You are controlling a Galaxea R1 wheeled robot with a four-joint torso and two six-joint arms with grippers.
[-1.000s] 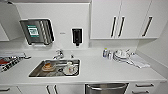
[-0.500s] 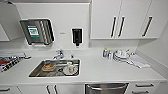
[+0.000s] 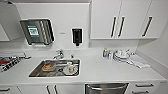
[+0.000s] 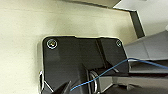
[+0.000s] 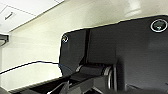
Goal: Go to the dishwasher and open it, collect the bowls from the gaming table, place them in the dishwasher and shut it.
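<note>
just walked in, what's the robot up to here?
Nothing is being handled right now. The robot faces a kitchen counter with a sink holding dishes. The dishwasher sits just below the counter edge, its steel front closed. More dishes are stacked on the counter to the right of the sink.

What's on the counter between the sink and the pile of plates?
Small bottles stand just beside the plates. From the sink to them the counter is bare, in the head view.
</note>
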